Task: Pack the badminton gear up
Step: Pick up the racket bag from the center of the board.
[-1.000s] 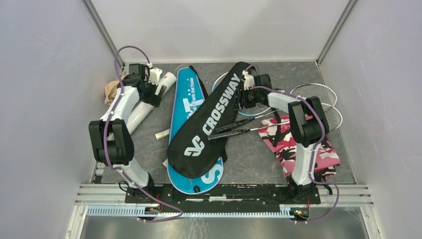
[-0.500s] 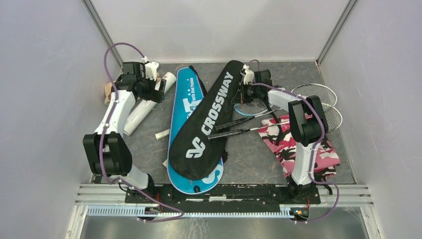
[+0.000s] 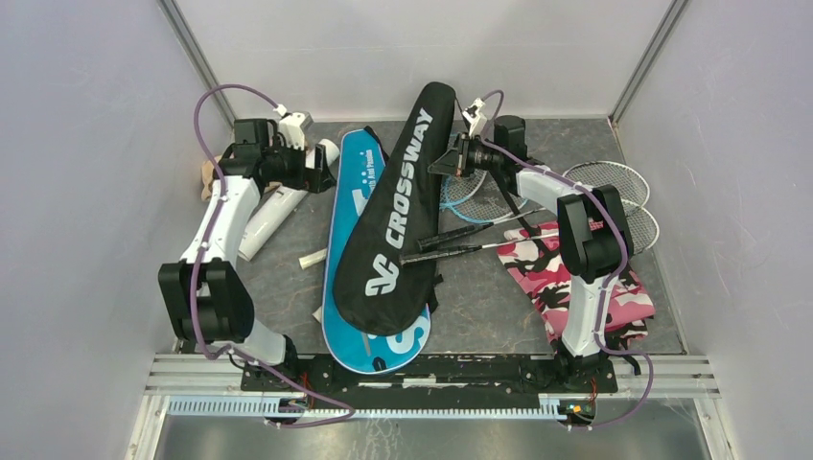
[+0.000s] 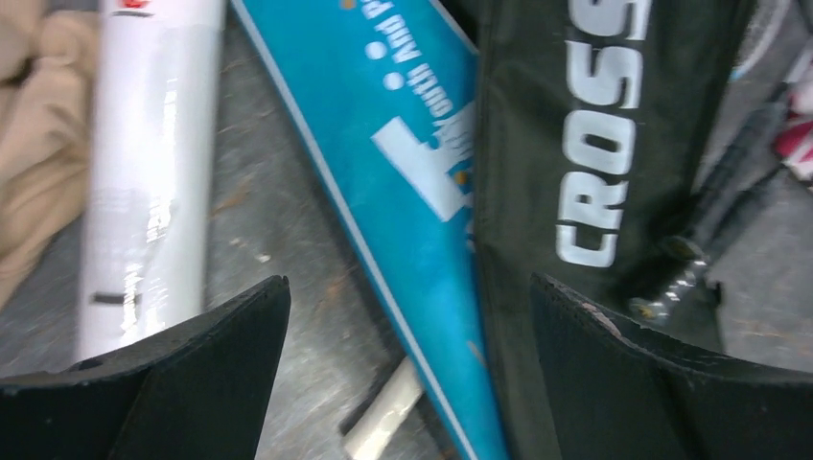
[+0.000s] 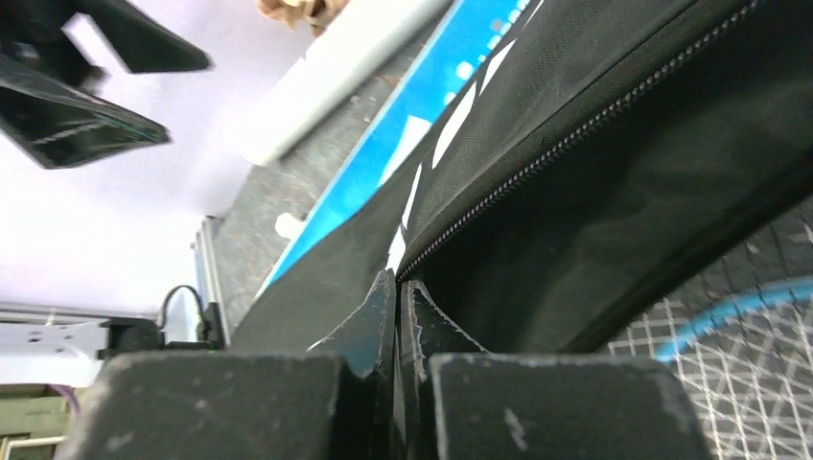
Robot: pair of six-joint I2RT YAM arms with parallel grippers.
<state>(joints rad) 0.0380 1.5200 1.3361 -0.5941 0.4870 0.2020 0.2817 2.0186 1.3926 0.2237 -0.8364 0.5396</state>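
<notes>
The black "CROSSWAY" cover (image 3: 403, 182) lies slanted over the blue "SPORT" cover (image 3: 350, 206), its far end raised off the table. My right gripper (image 3: 452, 158) is shut on its zipper edge; in the right wrist view the fingers (image 5: 397, 283) pinch the black fabric (image 5: 594, 115), with the blue racket's strings (image 5: 738, 307) below. My left gripper (image 4: 407, 287) hangs open above the blue cover (image 4: 383, 125), between the white tube (image 4: 144, 172) and the black cover (image 4: 594, 144), holding nothing. Silver rackets (image 3: 614, 182) lie at the back right.
A pink camouflage cloth (image 3: 566, 278) lies under the right arm, with black racket handles (image 3: 460, 240) reaching towards it. The tan cloth bundle (image 3: 213, 177) sits by the left wall behind the white tube (image 3: 278, 206). A small white piece (image 3: 313, 258) lies beside the blue cover.
My right gripper has shut on the black cover's edge and lifted its far end up and back. My left arm has shifted right over the blue cover, still open.
</notes>
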